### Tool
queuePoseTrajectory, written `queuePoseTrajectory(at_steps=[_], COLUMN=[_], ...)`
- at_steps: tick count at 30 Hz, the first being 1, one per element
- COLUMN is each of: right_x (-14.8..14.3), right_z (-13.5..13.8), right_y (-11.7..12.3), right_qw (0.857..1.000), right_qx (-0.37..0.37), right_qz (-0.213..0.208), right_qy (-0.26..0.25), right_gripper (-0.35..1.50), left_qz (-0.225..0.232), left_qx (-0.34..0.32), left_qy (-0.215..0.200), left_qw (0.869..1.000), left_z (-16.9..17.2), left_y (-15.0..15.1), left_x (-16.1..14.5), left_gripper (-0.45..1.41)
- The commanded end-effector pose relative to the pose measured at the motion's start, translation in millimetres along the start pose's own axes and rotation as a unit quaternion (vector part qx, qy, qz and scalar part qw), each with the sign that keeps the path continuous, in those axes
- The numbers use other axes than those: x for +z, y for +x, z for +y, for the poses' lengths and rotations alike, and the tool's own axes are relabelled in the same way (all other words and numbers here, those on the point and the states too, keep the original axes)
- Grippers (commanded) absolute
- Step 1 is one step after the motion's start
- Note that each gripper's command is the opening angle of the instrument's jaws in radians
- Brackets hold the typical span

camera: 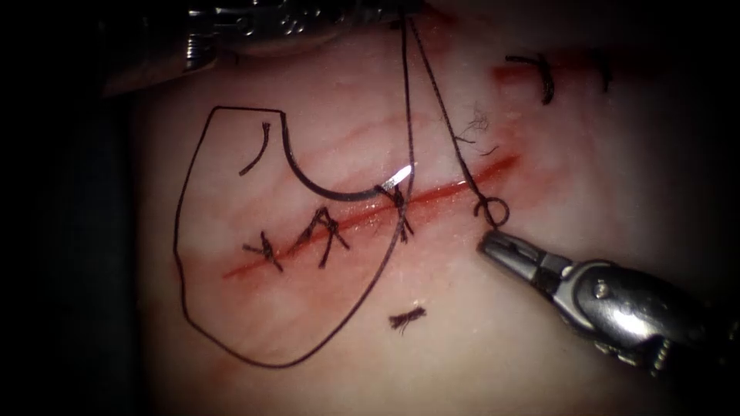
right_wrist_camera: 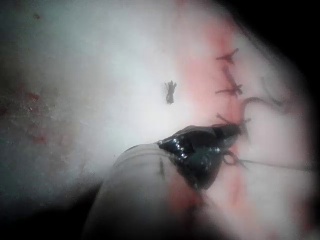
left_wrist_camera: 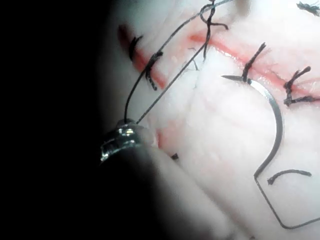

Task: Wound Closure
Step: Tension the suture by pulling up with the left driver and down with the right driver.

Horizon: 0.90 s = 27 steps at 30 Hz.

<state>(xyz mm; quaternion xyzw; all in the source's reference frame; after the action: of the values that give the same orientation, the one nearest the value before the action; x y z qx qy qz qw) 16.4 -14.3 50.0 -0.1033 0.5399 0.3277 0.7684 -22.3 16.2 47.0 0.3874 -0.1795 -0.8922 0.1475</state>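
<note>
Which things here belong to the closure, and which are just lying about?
In the job: needle lying on tissue, above the cut; thread, held by left tool; right tool by its small loop.
Lying about: cut ends.

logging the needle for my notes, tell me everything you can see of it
The needle is a thin, dark, half-round curve of metal lying flat on the tissue, on the far side of the cut and free of both claws. Its shiny tip rests beside a stitch at the cut's edge; whether it enters the tissue I cannot tell. The thread runs from its blunt end in a wide loop.
</note>
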Motion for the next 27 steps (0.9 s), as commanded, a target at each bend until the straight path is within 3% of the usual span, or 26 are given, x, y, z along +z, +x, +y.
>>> queuePoseTrajectory(at_steps=[1,18,27], right_x=[0.9,0.2,0.1], right_z=[-0.2,-1.2,-1.6], right_y=[-0.2,-1.9,-3.8], right_qw=[1.000,1.000,0.999], right_qx=[0.000,-0.010,-0.021], right_qz=[0.001,-0.007,-0.035], right_qy=[0.001,0.018,0.032], right_gripper=[-0.35,-0.35,-0.35], left_qz=[-0.001,-0.014,-0.026], left_qx=[0.004,-0.017,-0.021], left_qy=[0.002,0.035,0.052], left_qw=[1.000,0.999,0.998], left_z=[-0.9,-4.8,-6.5], left_y=[-0.1,-2.9,-4.6], left_x=[0.7,1.1,1.4], left_gripper=[-0.35,-0.35,-0.35])
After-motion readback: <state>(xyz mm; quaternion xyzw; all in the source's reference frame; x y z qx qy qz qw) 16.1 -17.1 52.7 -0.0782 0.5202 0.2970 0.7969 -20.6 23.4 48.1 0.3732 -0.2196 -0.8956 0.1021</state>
